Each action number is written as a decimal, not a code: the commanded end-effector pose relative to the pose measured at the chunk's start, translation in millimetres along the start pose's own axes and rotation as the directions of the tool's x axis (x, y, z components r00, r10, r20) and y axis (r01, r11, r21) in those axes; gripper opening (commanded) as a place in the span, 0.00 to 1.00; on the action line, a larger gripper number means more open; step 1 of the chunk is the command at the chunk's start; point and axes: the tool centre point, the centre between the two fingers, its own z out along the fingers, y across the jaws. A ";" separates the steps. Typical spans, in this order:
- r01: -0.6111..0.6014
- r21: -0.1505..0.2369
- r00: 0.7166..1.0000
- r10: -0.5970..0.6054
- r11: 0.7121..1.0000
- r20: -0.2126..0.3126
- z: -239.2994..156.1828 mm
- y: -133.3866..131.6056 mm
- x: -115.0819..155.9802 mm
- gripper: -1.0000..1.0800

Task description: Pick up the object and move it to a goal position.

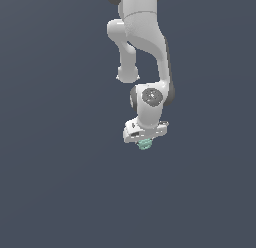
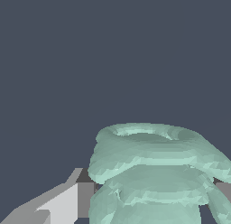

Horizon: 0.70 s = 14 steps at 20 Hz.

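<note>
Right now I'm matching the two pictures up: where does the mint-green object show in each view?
Exterior view: the object sits low-centre, just under the white tool.
Wrist view: the object fills the picture's lower-right area, close up.
Shared landmark: the tool's finger beside it.

A plain dark slate-blue backdrop fills the scene.

Most of the object is hiding under the gripper in the exterior view, so only a tiny mint bit is peeking out. Fingers aren't showing there. The wrist view is cropping the blob's lower part.
</note>
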 end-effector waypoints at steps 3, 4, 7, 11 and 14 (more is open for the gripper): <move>0.000 0.000 1.000 0.000 1.000 0.001 0.8 -0.1 -0.3 0.00; 0.000 0.000 1.000 0.000 1.000 0.001 0.8 -0.1 -0.3 0.00; 0.000 0.000 1.000 0.000 1.000 0.000 0.0 0.0 0.1 0.00; 0.000 0.000 1.000 0.000 1.000 0.000 -4.5 -1.3 0.1 0.00; 0.000 0.000 1.000 0.000 1.000 0.000 -13.9 -4.1 0.2 0.00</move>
